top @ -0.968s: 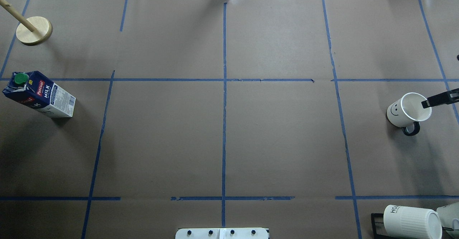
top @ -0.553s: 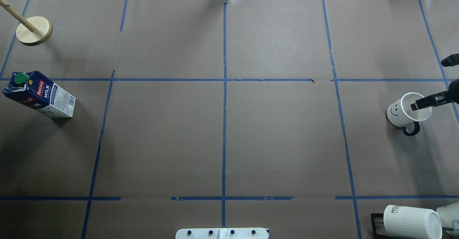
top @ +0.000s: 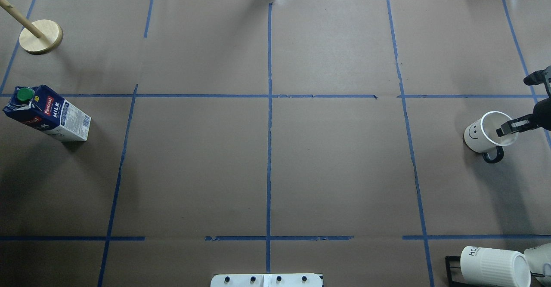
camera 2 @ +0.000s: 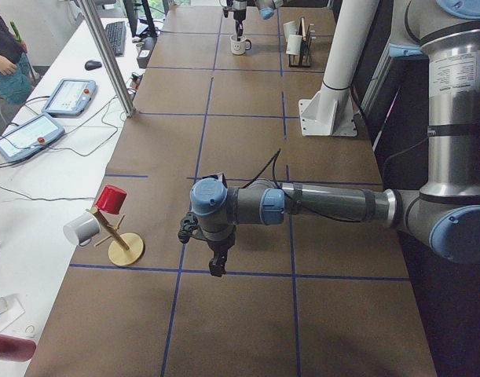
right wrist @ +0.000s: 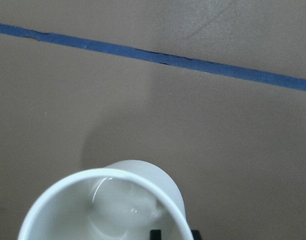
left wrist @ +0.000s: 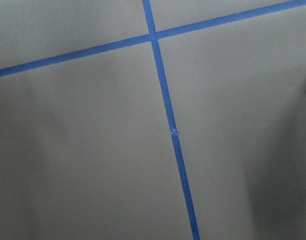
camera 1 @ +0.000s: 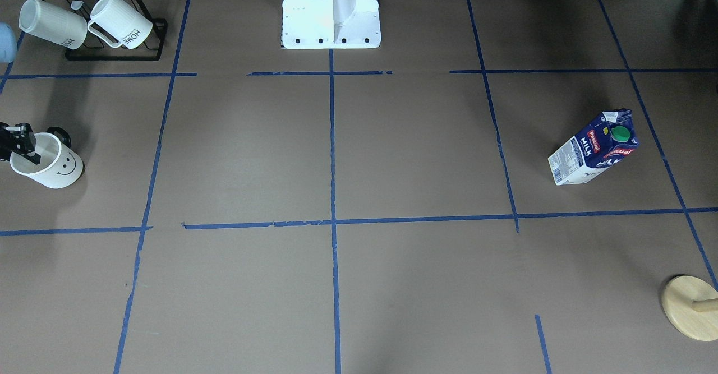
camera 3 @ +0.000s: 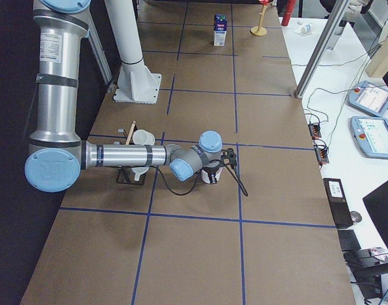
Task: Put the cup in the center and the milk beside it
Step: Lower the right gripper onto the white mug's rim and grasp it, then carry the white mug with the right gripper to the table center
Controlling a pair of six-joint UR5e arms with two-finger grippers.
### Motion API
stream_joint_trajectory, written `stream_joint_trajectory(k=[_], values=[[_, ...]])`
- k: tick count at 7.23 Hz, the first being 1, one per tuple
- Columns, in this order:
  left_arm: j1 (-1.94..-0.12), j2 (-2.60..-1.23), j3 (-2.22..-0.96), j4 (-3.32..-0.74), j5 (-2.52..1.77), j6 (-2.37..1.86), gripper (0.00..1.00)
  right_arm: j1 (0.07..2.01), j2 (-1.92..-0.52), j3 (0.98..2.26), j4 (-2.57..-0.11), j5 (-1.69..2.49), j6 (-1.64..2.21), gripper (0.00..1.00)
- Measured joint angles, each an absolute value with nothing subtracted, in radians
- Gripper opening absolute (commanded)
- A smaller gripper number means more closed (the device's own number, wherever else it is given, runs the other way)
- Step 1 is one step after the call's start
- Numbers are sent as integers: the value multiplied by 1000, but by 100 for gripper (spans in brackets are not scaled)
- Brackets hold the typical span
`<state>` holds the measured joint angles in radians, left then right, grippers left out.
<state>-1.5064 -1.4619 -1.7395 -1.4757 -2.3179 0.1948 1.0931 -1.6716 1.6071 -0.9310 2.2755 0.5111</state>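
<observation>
The cup point(top: 481, 134), a white mug with a smiley face and black handle, stands upright at the far right of the table; it also shows in the front view point(camera 1: 53, 166). My right gripper point(top: 509, 128) is over its rim, jaws slightly apart, with one fingertip point(right wrist: 155, 234) inside the cup and the other outside. The milk point(top: 47, 114), a blue and white carton with a green cap, stands at the far left. The center point(top: 269, 166), where the blue tape lines cross, is bare. My left gripper point(camera 2: 217, 265) hangs over the table, and I cannot tell whether it is open.
A black rack with two ribbed "HOME" mugs point(top: 495, 265) stands at the near right corner. A wooden peg stand point(top: 41, 36) is at the far left corner. The robot's white base point(camera 1: 331, 9) sits at the table's near middle edge.
My right gripper has come further in from the right edge and lower, its finger now down inside the cup's mouth. The cup and the milk have not moved.
</observation>
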Motion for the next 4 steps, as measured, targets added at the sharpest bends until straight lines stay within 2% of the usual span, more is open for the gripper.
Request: stream_joint_trajectory(k=[2,4], values=[[-1506,-1462,-1740,-1476,-2318,195,100,1086,-1638,1636,-957,2284,560,0],[-1505,-1462,-1742,-1476,-2318,195,100,1039,-1502,1685,-1100,2280,680,0]])
